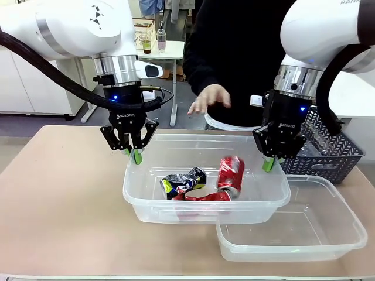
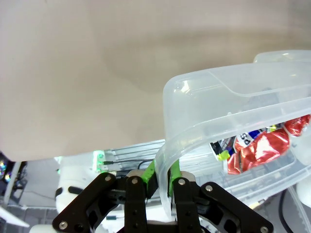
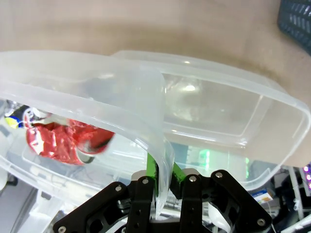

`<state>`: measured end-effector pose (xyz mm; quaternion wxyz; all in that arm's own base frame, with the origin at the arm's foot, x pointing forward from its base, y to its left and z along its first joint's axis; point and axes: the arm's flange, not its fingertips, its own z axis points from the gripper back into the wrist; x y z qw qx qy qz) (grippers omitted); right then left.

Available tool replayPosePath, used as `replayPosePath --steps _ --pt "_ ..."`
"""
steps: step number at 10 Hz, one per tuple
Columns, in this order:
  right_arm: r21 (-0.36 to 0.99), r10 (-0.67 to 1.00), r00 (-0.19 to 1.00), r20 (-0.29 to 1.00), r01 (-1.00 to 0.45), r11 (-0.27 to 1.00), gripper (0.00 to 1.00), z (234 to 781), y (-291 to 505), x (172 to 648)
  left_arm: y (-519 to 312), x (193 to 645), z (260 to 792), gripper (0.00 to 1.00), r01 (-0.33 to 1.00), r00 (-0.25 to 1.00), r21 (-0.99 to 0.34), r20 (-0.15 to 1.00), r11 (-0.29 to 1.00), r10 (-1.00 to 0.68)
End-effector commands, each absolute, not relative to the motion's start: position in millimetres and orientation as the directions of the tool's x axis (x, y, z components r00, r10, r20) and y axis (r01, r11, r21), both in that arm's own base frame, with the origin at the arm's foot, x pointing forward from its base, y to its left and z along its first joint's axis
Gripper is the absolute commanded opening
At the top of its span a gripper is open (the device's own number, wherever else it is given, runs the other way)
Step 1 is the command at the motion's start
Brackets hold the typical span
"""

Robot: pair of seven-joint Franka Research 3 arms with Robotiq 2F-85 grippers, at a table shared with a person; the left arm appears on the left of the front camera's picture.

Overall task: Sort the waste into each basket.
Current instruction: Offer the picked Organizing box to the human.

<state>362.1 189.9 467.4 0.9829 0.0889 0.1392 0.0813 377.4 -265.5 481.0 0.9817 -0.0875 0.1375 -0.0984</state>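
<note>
A see-through tub holds the waste: a red can, a crushed black can and a flattened red can. My left gripper is shut on the tub's left rim, and my right gripper is shut on its right rim. The left wrist view has the gripper pinching the rolled rim, with red cans inside. In the right wrist view the gripper clamps the rim beside a red can. A second, empty tub lies front right, partly under the first.
A dark lattice basket stands at the right behind my right gripper. A person in black stands at the far side, one hand hovering above the table's far edge. Bare tabletop stretches to the left.
</note>
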Motion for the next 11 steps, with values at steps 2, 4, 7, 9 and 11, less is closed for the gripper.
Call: replayPosePath --steps 2,4,7,9,11 --pt "0.204 0.187 0.951 -0.245 -0.138 0.969 0.06 468.5 190.3 362.9 -264.2 376.7 482.9 0.07 0.173 0.944 -0.2 -0.245 0.964 -0.22" --pt "0.204 0.187 0.951 -0.245 -0.138 0.969 0.06 468.5 190.3 362.9 -264.2 376.7 482.9 0.07 0.173 0.944 -0.2 -0.245 0.964 -0.22" --pt "0.204 0.187 0.951 -0.245 -0.138 0.969 0.06 468.5 190.3 362.9 -264.2 376.7 482.9 0.07 0.173 0.944 -0.2 -0.245 0.964 -0.22" --pt "0.204 0.187 0.951 -0.245 -0.138 0.969 0.06 468.5 190.3 362.9 -264.2 376.7 482.9 0.07 0.173 0.944 -0.2 -0.245 0.964 -0.22" --pt "0.174 0.204 0.937 -0.283 -0.159 0.972 0.06 475.8 201.1 394.1 -261.0 396.0 508.9 0.07 0.138 0.975 -0.19 -0.146 0.972 -0.167"
